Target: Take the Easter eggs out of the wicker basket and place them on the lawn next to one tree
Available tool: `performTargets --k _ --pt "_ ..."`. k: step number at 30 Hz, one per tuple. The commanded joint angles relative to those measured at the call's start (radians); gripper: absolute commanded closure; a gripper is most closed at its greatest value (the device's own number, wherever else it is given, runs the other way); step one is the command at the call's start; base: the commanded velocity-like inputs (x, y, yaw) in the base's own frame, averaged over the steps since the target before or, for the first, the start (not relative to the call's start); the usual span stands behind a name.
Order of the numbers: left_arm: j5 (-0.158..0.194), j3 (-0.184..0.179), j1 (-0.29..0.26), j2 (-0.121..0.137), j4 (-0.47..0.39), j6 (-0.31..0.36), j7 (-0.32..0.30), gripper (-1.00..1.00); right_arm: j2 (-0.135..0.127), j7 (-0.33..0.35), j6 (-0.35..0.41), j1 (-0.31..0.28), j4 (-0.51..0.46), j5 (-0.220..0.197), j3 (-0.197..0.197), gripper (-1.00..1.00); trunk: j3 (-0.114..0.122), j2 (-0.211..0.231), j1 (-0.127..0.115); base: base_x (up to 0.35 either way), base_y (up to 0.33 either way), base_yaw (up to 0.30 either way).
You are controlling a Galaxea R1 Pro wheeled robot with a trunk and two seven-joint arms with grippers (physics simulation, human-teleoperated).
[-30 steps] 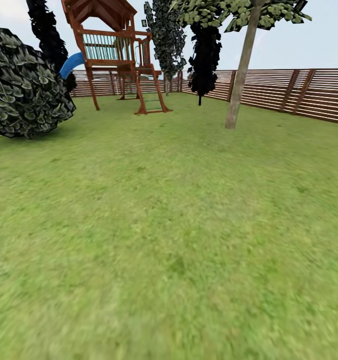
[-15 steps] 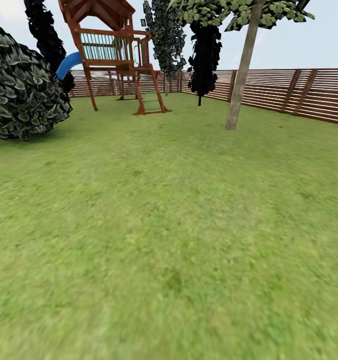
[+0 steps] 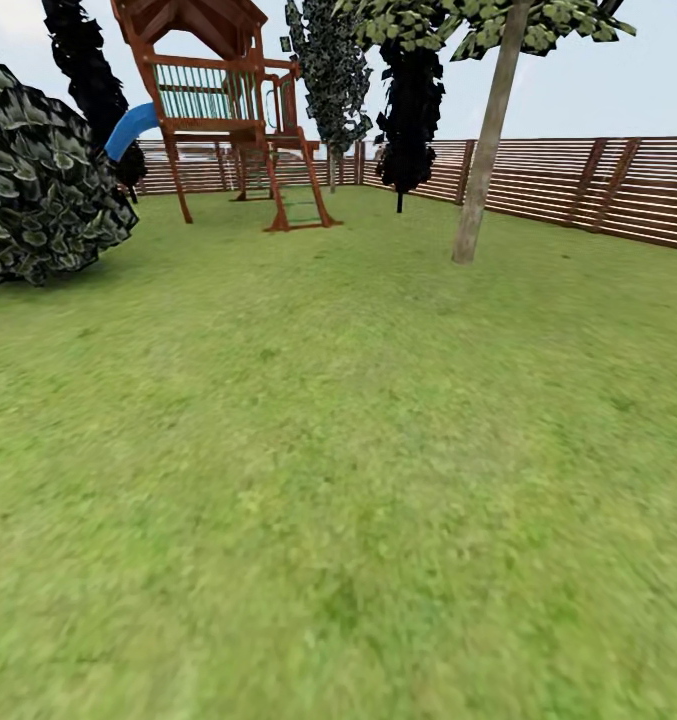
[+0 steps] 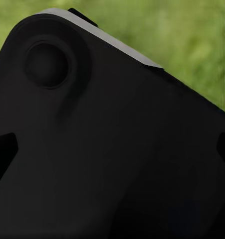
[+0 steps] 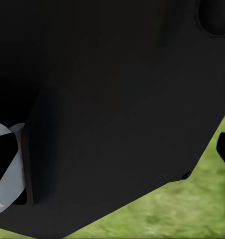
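Gripper spread cannot be told: both wrist views show dark housing over blurred lawn (image 3: 338, 520). Beyond it, the tree (image 3: 478, 190) at upper right has drifted slightly rightward, so the robot is travelling; eggs and basket are out of sight.

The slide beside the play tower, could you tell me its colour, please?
Blue; the slide shows best in the head view.
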Motion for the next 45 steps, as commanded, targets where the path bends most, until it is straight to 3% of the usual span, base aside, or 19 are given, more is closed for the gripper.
performTargets --k 1,28,45 --pt "0.005 -0.003 0.0 0.0 0.0 -0.003 0.001 -1.0 0.0 0.002 0.004 0.0 -0.002 0.01 0.001 -1.0 -0.001 0.0 0.001 0.343 -0.089 0.0" --pt "0.005 -0.003 0.0 0.0 0.0 -0.004 0.0 -1.0 0.0 0.002 0.004 0.0 -0.002 0.01 0.001 -1.0 -0.001 0.0 0.001 0.343 -0.089 0.0" --pt "0.008 -0.005 0.0 0.0 0.005 -0.05 0.009 -1.0 0.0 0.002 0.004 0.0 -0.002 0.01 0.001 -1.0 -0.001 0.0 0.001 0.343 -0.09 0.0"
